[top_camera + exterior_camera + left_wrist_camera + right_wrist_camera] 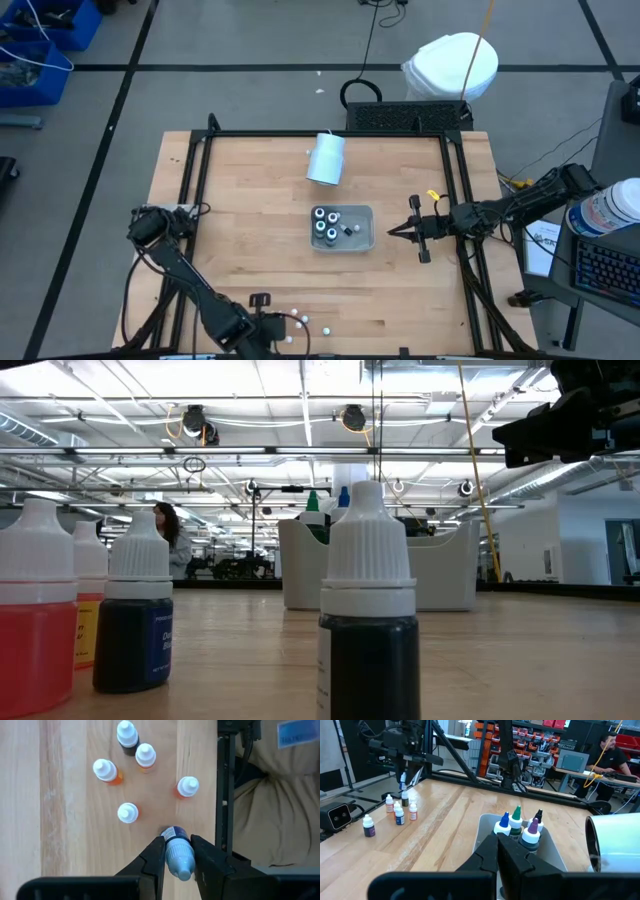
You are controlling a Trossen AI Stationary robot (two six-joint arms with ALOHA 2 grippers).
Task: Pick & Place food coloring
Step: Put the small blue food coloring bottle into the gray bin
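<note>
We hold one small bottle (178, 854)
Our left fingers (152, 860) clamp its sides; five bottles (128, 813) stand ahead; right fingers (490, 851) together.

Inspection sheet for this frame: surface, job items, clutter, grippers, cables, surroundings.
Surface: wooden table inside a black frame.
Job's things: several bottles standing in the grey tray at table centre; loose bottles near the table's front edge; one blue-labelled bottle in the left gripper.
Clutter: pale cylinder lying behind the tray.
Grippers: left gripper shut on the bottle above the loose group; right gripper shut, empty, right of the tray.
Cables: black cable on the floor behind the table.
Surroundings: seated person, shelving, laptop.
</note>
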